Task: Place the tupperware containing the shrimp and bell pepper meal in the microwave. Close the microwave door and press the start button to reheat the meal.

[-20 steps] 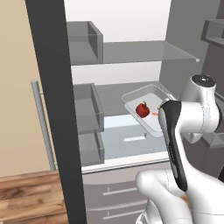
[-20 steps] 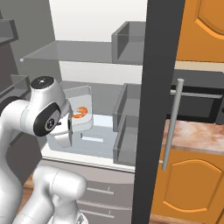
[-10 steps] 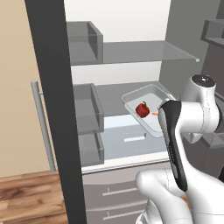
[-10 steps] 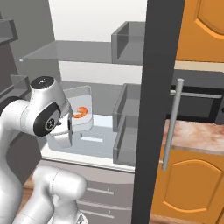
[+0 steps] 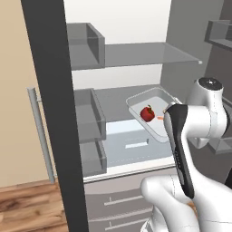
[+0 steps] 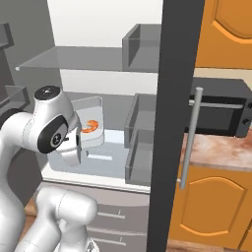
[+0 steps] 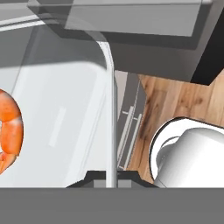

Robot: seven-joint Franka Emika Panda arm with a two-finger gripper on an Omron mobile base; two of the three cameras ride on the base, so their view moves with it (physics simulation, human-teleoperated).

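Gripper (image 7: pixel 112 176) closed on the near rim of the tupperware (image 5: pixel 156 97), its fingertips nipping the thin wall as seen in the hand view. Tupperware is tilted and held inside the open fridge, above the lower shelf (image 5: pixel 131 145) and below the glass shelf (image 5: pixel 145 54), with the red bell pepper (image 5: pixel 147 113) and the orange shrimp (image 6: pixel 89 126) lying in it. Microwave (image 6: pixel 219 113) sits well apart on the worktop (image 6: pixel 221 150), beyond the fridge door (image 6: pixel 170 123).
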